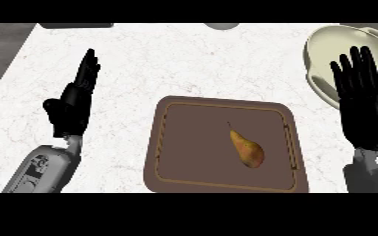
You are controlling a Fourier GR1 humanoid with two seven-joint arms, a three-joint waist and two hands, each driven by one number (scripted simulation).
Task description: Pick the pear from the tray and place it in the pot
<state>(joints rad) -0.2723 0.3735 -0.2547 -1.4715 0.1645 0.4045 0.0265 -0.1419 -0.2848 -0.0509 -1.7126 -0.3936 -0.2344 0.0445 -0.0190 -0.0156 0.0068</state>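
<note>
A yellow-brown pear [247, 150] lies on its side right of centre on the brown tray [181, 145], stem pointing up and away. The cream pot [332, 50] stands at the counter's far right, partly cut by the view's edge. My right hand [360, 100] is open, fingers straight and pointing away, overlapping the pot's near rim and to the right of the tray. My left hand [74, 100] is open too, fingers up, well left of the tray. Neither hand touches the pear.
The white marble counter [184, 60] spreads behind the tray. A dark grey object [76, 25] and a grey round thing [221, 26] peek in at the far edge. The counter's left edge runs diagonally at the upper left.
</note>
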